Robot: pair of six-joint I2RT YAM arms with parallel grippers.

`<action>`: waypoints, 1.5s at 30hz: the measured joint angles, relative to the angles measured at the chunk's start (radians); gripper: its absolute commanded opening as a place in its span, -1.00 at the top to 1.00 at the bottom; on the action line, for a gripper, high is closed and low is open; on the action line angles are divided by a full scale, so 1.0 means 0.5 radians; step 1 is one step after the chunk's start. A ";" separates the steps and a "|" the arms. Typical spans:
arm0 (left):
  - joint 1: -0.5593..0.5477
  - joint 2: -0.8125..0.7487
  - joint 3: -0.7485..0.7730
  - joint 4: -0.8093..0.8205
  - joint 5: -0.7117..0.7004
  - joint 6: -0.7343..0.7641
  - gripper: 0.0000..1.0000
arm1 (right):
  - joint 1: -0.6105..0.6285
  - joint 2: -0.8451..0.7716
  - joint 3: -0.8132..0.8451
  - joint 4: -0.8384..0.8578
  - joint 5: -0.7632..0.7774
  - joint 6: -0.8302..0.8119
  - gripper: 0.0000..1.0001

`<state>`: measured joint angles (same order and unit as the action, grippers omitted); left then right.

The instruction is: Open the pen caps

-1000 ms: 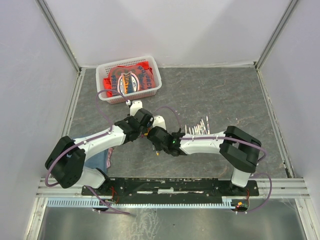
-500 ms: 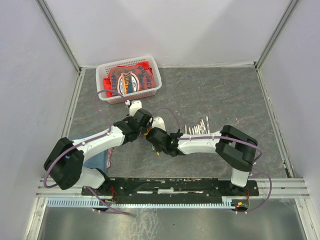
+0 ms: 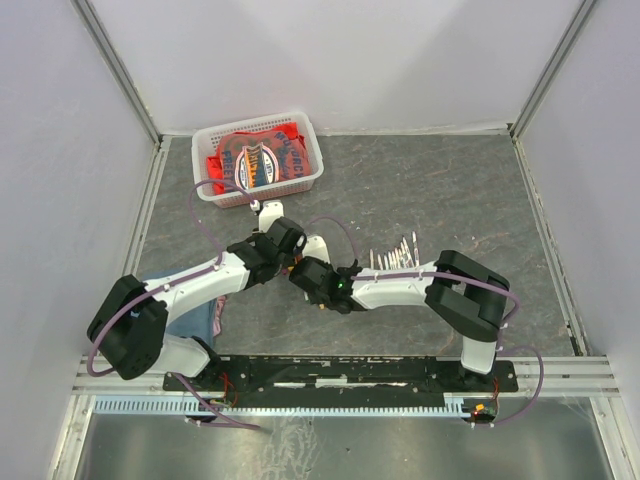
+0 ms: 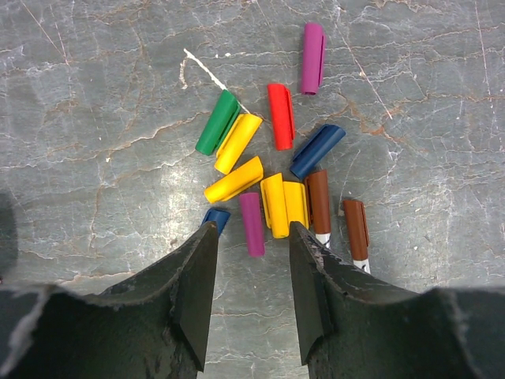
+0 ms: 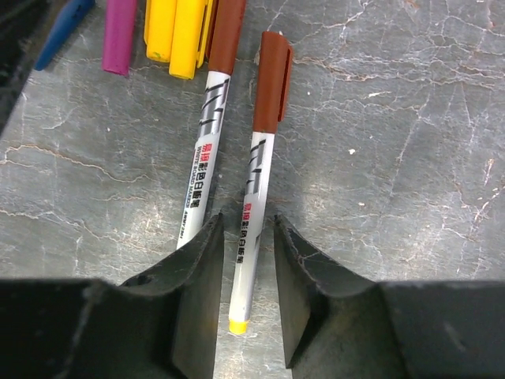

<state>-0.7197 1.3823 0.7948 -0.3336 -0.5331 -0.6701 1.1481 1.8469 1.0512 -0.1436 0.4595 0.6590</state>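
Grey marbled tabletop (image 4: 95, 95): loose coloured plastic pen caps (image 4: 272, 205) clustered near its middle, just ahead of my left pincer (image 4: 251, 229), spread and empty. My right pincer (image 5: 246, 219), spread, straddles a brown-capped white pen barrel (image 5: 256, 170).

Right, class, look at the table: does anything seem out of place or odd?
Two pens beside the loose caps still wear brown caps; the rest look loose. A white scratch marks the table by the green cap.
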 measured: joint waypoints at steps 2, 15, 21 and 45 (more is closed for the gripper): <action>0.000 0.000 0.000 0.000 -0.001 -0.001 0.01 | 0.006 0.002 0.000 -0.001 0.017 0.006 0.41; 0.000 -0.024 0.000 0.005 0.061 -0.005 -0.10 | 0.031 -0.091 -0.174 0.149 0.072 0.112 0.98; 0.000 -0.097 -0.017 0.160 0.307 -0.049 -0.12 | 0.031 -0.305 -0.399 0.121 0.088 0.111 0.98; 0.000 0.073 -0.037 0.658 1.030 -0.376 -0.12 | 0.031 -1.011 -0.778 0.412 0.074 0.085 0.98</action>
<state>-0.7197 1.4189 0.7765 -0.0048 -0.0181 -0.8581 1.1633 1.3415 0.6621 0.0624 0.4965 0.7013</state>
